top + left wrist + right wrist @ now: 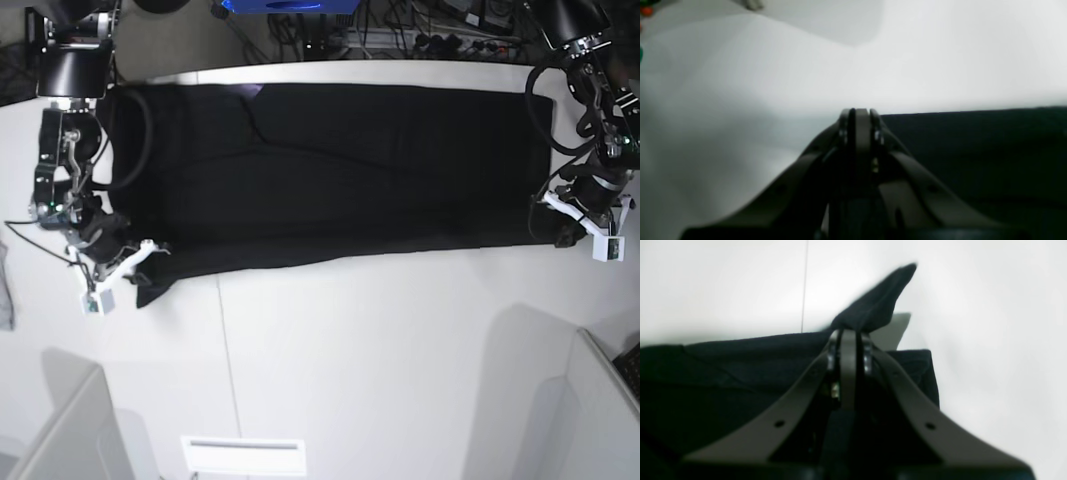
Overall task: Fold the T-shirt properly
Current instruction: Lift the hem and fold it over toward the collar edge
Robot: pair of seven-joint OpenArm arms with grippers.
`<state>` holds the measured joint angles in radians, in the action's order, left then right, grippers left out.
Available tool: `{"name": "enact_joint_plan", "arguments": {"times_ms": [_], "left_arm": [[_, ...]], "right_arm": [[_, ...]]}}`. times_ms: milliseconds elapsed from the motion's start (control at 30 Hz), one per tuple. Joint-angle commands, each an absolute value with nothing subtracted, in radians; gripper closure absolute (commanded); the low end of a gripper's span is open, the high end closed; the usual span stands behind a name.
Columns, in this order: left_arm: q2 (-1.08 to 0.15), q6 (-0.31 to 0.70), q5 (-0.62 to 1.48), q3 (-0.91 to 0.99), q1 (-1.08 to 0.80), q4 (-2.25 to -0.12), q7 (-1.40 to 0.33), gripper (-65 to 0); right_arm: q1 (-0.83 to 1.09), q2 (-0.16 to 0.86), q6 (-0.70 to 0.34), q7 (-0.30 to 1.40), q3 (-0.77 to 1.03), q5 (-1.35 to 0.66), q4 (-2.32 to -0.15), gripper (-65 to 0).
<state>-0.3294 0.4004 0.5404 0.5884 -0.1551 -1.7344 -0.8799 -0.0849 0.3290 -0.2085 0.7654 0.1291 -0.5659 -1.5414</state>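
T-shirt (330, 180), black with its plain side up, lies spread as a long band across the far half of the white desk (380, 350). Its near edge runs roughly straight between both arms; the far edge stops short of the desk's back rim. Left gripper (858, 115), jaws together, sits at the cloth's near corner on the base view's right; any pinch there is blurred. Right gripper (848, 335), clamped on a raised corner, lifts a dark peak. Broad bare desk lies nearer the camera. A grey cloth scrap (6, 290) is cut off at the edge.
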Motion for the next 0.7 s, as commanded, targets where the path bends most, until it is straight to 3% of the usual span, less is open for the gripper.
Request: {"name": "enact_joint_plan", "arguments": {"times_ms": [0, 433, 667], "left_arm": [[-0.348, 0.4, 0.547, 0.596, -0.16, -1.75, -0.865, 0.0], [-0.348, 0.4, 0.549, 0.596, -0.248, -1.831, -0.865, 0.0], [-0.348, 0.4, 0.549, 0.596, -0.277, -1.836, -0.865, 0.0]], "right_arm": [[-0.087, 0.343, -0.209, 0.754, 0.139, -0.575, -1.575, 0.0], [0.028, 0.317, -0.209, 0.759, 0.22, -0.578, -1.672, 0.0], [0.09, 0.294, -0.211, 0.842, 0.295, -0.578, -1.762, 0.0]]}}
